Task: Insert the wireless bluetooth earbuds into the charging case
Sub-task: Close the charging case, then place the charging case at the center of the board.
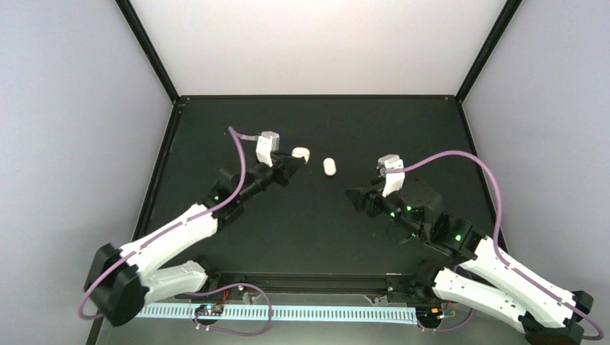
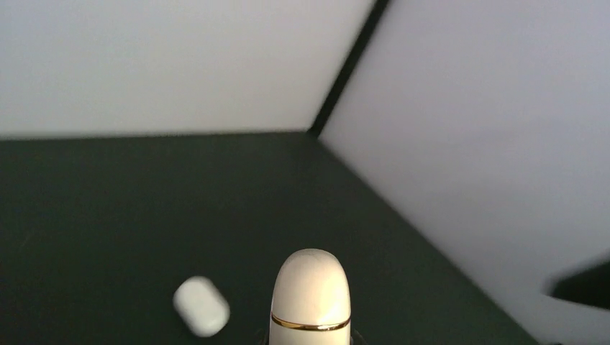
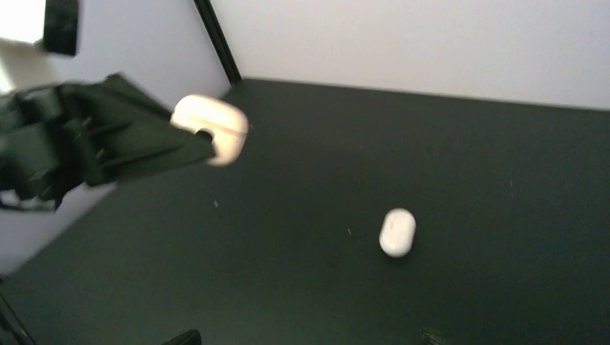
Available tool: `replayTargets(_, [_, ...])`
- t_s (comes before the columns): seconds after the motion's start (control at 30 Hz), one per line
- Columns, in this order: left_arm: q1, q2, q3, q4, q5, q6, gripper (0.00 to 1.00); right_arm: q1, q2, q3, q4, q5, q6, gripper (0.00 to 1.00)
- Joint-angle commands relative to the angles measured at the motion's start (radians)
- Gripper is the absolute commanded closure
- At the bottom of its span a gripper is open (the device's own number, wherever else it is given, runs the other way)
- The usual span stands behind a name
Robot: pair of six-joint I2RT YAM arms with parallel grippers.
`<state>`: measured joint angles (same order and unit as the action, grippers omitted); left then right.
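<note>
No earbuds show in any view. A beige charging case (image 1: 301, 153) with a thin gold band is closed and held above the table by my left gripper (image 1: 292, 161), which is shut on its lower end. It stands at the bottom middle of the left wrist view (image 2: 311, 295) and shows in the right wrist view (image 3: 210, 128). A second, white case (image 1: 329, 167) lies closed on the black table, right of the held one (image 2: 201, 306) (image 3: 397, 231). My right gripper (image 1: 357, 198) is open and empty, right of and nearer than the white case, with only its fingertips (image 3: 183, 336) showing.
The black table (image 1: 316, 230) is bounded by a raised black rim and pale walls at the back and both sides. The left arm's dark wrist (image 3: 79, 147) reaches in from the left of the right wrist view.
</note>
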<state>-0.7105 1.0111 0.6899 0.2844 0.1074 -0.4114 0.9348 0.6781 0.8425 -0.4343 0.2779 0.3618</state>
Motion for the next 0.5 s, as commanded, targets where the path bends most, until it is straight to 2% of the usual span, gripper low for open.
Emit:
replayTargets(0.0, [0.128,0.151,-0.002,0.067,0.08,-0.157,0.99,0.001,-0.038,-0.073,0.012,0.039,0.027,0.22])
replayTargets(0.13, [0.174,0.322,0.06,0.118,0.108,-0.173,0.98,0.001,-0.062,-0.102,0.008,0.033,0.022,0.22])
replayTargets(0.37, [0.238,0.633,0.239,0.072,0.302,-0.217,0.98,0.001,-0.08,-0.083,-0.029,0.06,-0.028,0.21])
replayTargets(0.47, [0.241,0.725,0.27,0.093,0.334,-0.239,0.99,0.001,-0.089,-0.072,-0.043,0.062,-0.042,0.21])
